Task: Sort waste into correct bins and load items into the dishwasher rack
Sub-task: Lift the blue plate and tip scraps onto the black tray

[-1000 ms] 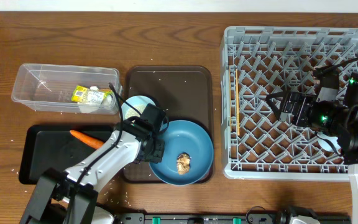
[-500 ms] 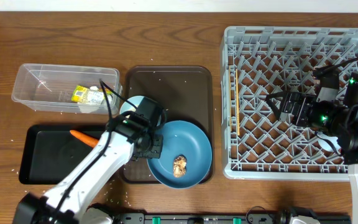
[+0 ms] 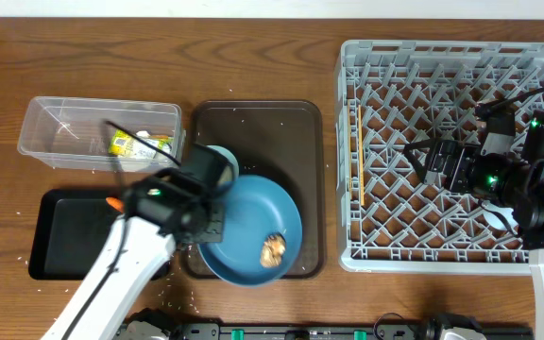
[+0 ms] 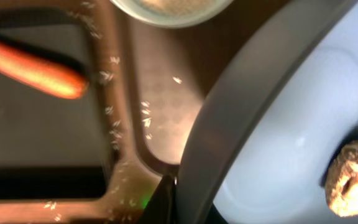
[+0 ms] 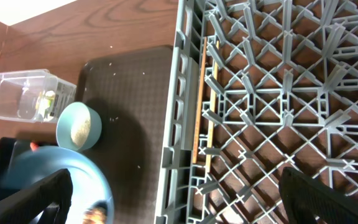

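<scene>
Carried the blue plate point(image 3: 248, 229) leftward since the earlier frames, toward the lower left of the overhead view, with the brown food lump point(image 3: 273, 248) riding along on its right half. Found the left jaws clamped together on the plate's left rim. Found the right jaws spread wide on nothing, parked over the dishwasher rack point(image 3: 395, 76) at the right of the frame.

Saw the plate overhanging the lower left corner of the dark-brown serving tray point(image 3: 272, 142), just beside the black tray point(image 3: 64, 241) with the carrot point(image 4: 33, 67) lying in it. Saw the white bowl point(image 5: 79, 127) on the serving tray just above the plate, and the clear box point(image 3: 64, 127) holding the printed wrapper point(image 3: 126, 144) at upper left.

Judged the step as bringing the lump to a bin, probably the black tray beside the carrot. Judged it best done by keeping the plate near level until well over that tray, then tipping slowly to slide the lump off clear of the table point(image 3: 253, 57). Judged a firm hold needed too, given a one-sided grip on so wide a plate.
</scene>
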Controlling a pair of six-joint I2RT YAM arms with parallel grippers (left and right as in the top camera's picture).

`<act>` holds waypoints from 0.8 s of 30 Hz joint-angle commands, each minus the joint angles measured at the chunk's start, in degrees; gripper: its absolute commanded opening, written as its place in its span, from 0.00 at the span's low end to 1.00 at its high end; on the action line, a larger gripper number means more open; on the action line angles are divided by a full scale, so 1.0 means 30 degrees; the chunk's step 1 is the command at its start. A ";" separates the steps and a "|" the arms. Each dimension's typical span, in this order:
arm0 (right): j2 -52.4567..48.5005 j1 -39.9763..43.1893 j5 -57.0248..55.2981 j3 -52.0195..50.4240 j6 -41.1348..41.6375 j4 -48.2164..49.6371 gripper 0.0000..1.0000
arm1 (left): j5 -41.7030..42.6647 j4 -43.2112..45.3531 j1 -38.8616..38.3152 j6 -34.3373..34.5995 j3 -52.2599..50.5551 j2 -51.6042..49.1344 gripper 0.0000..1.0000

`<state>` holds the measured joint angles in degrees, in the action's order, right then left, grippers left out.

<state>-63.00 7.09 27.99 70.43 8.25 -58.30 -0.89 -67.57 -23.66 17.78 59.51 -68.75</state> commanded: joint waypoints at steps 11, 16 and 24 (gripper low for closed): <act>-0.0007 -0.0197 -0.0051 0.0146 -0.0211 0.0066 0.99 | -1.0185 -0.6594 0.7133 0.3985 0.3621 0.2353 0.06; -0.0007 -0.0197 -0.0124 0.0146 -0.0211 0.0080 0.99 | -1.3355 -0.6900 0.8204 0.5639 0.3614 0.2062 0.06; -0.0007 -0.0197 -0.0124 0.0146 -0.0211 0.0080 0.99 | -1.6262 -0.6849 0.8204 0.8255 0.3570 0.0073 0.06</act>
<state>-63.00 7.09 27.99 70.43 8.25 -58.19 -43.57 -88.05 0.67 38.24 69.52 -65.43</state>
